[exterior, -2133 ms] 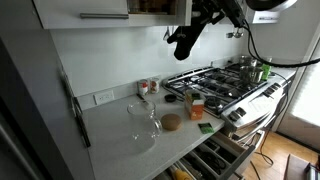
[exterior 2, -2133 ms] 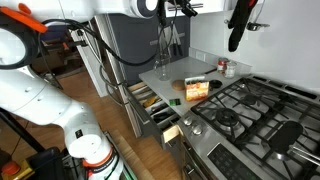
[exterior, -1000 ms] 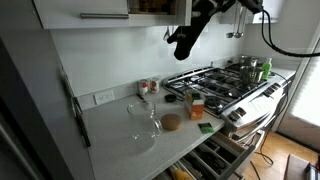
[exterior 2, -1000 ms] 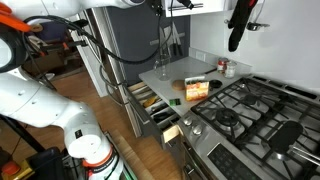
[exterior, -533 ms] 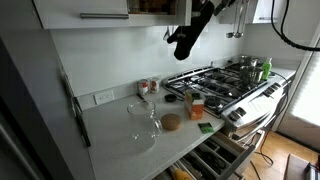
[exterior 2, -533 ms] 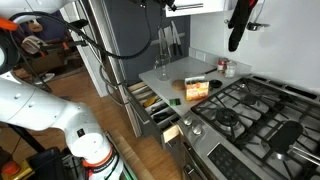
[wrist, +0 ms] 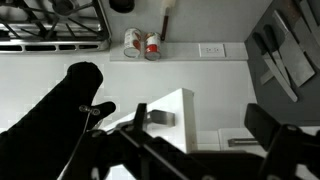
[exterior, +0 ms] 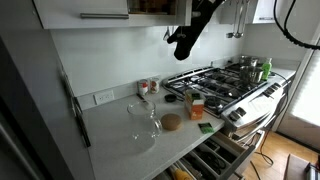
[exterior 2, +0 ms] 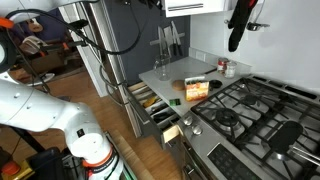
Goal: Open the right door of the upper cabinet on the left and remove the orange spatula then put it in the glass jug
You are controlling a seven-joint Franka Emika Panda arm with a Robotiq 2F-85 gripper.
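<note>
Two seconds of mostly sideways travel have carried the arm point(exterior: 214, 8) almost out of both exterior views. Only a dark stub remains at the top edge, beside the hanging black oven mitt point(exterior: 184, 42). The upper cabinet point(exterior: 85, 8) shows its brown interior exposed, so we judge the right door point(wrist: 172, 102), seen from above in the wrist view, to be already swung open. We find the orange spatula in no view; presumably it lies within the cabinet. The glass jug point(exterior: 143, 122) stands on the counter point(exterior: 105, 135), well below. The gripper point(wrist: 200, 155) is dark and blurred, but the jaws stand open. Retrieval appears to be the next step.
</note>
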